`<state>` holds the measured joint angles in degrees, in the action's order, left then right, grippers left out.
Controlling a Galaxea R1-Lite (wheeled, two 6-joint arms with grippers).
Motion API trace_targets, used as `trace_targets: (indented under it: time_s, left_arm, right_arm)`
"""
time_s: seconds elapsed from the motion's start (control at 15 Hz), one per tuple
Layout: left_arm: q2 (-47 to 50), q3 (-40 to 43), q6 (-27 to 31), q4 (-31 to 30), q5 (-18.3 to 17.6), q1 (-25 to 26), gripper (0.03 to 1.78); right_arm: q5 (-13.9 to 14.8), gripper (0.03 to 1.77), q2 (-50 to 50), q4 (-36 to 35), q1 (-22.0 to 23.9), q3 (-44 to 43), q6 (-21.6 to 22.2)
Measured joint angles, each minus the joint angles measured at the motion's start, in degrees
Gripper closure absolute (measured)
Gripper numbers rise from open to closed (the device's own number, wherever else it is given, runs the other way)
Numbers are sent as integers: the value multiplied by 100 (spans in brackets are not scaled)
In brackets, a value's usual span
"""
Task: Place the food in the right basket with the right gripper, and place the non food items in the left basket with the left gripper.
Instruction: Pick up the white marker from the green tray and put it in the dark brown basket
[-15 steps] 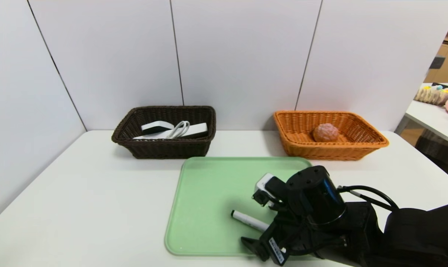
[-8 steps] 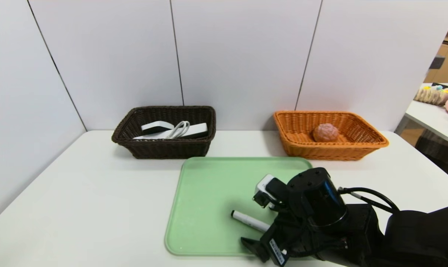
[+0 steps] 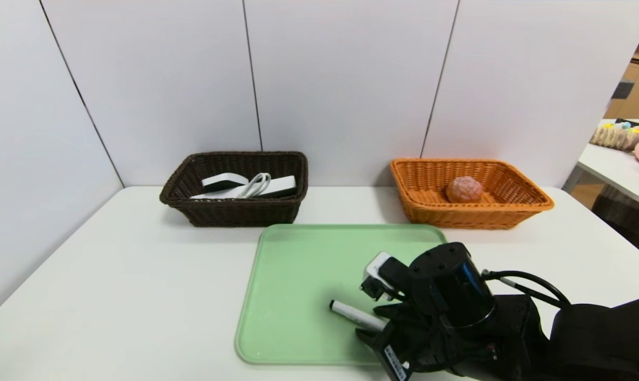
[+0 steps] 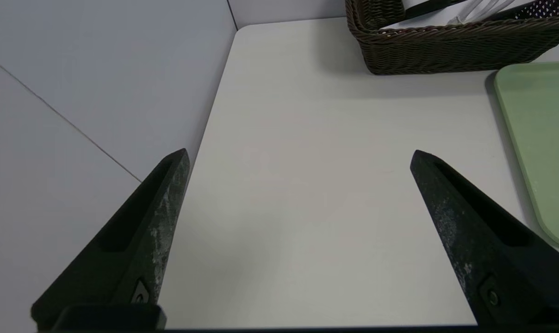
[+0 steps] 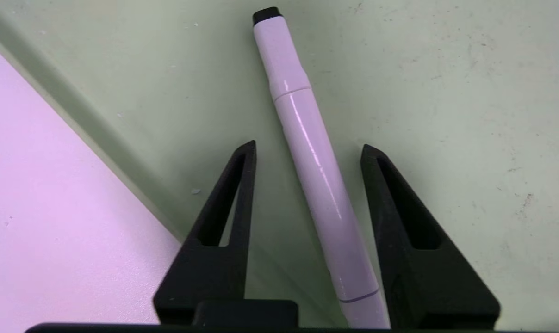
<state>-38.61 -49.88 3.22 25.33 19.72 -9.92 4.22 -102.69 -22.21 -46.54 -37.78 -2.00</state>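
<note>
On the green tray point(image 3: 298, 275), your right hand point(image 5: 307, 152) straddles the white marker point(image 5: 316, 185), fingers partly closed but not yet touching it. Its low tilt lines it up along the marker. Your left hand point(image 4: 298, 155) hangs open over the counter point(image 4: 307, 208).

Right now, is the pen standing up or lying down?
Lying down. The pen lies flat on the green tray, between the right hand's fingers.
</note>
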Motion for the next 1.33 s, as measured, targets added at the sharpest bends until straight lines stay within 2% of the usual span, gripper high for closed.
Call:
trace_targets:
  time_s: [0.07,0.13,0.33,0.67,0.87,1.07,1.33]
  left_arm:
    - [5,-11,-5,0,0,0,12]
    - [9,-15,-6,0,0,1,12]
    - [24,-22,-16,10,0,1,12]
    - [24,-13,-16,10,0,-2,12]
    - [7,-13,-16,11,0,0,12]
    - [-2,2,-16,24,1,-2,12]
    - [-11,105,-5,46,0,-2,12]
  right_arm:
    - [18,154,5,-20,5,2,-15]
    - [32,161,13,-37,24,0,-12]
    - [184,161,29,-24,2,-15,-21]
    - [197,161,129,-6,0,-168,51]
    - [322,161,145,-24,90,-452,82]
    - [361,161,121,2,306,-1134,138]
    - [418,161,-56,39,374,-2380,241]
